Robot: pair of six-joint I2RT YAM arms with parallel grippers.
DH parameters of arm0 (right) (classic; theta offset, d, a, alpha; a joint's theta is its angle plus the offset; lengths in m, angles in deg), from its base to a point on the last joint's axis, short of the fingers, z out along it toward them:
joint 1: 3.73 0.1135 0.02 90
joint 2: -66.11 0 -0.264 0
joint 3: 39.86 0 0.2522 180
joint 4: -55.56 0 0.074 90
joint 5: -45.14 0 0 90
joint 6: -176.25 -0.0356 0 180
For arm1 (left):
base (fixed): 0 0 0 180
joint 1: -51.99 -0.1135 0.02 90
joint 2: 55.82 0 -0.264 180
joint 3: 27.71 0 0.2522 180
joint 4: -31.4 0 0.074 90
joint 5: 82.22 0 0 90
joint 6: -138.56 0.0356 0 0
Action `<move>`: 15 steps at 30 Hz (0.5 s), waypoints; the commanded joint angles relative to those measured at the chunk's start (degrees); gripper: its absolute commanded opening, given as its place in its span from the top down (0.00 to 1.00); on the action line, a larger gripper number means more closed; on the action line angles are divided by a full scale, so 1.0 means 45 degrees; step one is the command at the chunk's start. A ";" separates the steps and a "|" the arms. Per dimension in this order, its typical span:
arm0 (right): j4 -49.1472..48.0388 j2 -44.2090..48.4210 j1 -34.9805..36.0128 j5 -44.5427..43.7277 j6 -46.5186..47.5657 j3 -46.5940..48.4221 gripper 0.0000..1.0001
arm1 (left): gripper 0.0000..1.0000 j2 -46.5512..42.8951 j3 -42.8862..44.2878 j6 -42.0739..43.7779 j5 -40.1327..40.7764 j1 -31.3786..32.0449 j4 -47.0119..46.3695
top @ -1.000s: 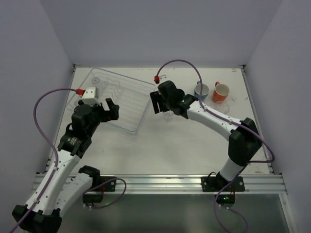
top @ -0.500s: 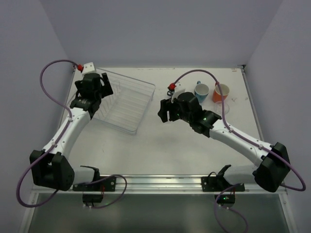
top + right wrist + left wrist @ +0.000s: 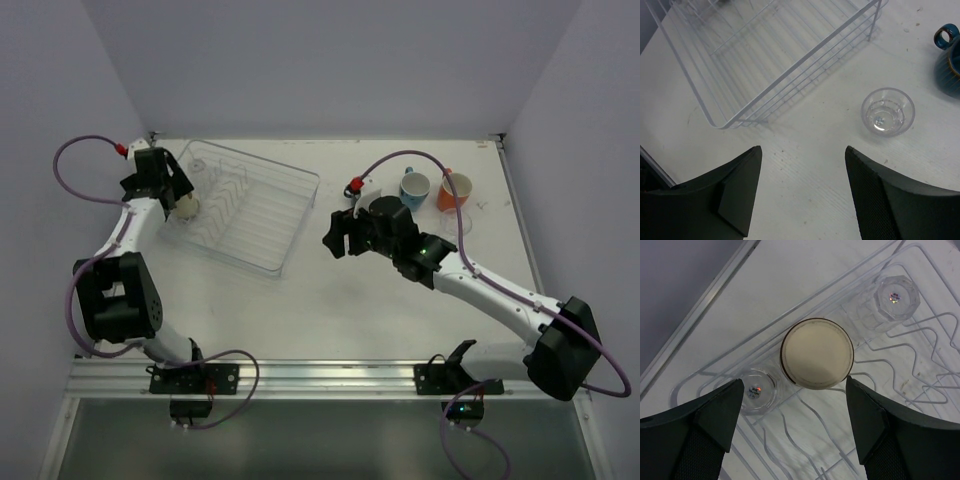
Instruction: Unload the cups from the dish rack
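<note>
Left pincer point(image 3: 795, 390), spread wide over the cream cup point(image 3: 817, 354) in the dish rack point(image 3: 805, 450), should drop centred, clear of flanking tumblers point(image 3: 895, 297).

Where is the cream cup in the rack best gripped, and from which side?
Probably from straight above, across its round wall: the cup stands on end, circular face toward the open left gripper. Tumblers flank it on one diagonal, so close the fingers along the other.

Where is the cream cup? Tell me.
The cream cup sits at the left end of the dish rack, flanked by two clear tumblers, directly below the open left gripper in the left wrist view.
</note>
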 commanded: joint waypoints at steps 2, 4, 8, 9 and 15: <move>-0.0676 0.0269 0.0073 0.0485 -0.0181 0.0013 0.30 | 0.11 0.0356 0.0237 -0.0192 -0.1069 -0.0208 -0.1414; -0.0676 0.0210 0.0093 0.0543 -0.0181 0.0013 0.30 | 0.12 0.0590 0.0295 -0.0115 -0.1266 -0.0227 -0.1745; -0.0676 0.0015 0.0112 0.0583 -0.0181 0.0052 0.30 | 0.12 0.0903 0.0354 -0.0056 -0.1363 -0.0227 -0.2020; -0.0715 -0.0024 0.0132 0.0602 -0.0181 0.0052 0.30 | 0.12 0.0962 0.0354 -0.0056 -0.1422 -0.0227 -0.2136; -0.0657 -0.0122 0.0171 0.0583 -0.0162 0.0150 0.30 | 0.13 0.1528 0.0413 0.0022 -0.1442 -0.0227 -0.2196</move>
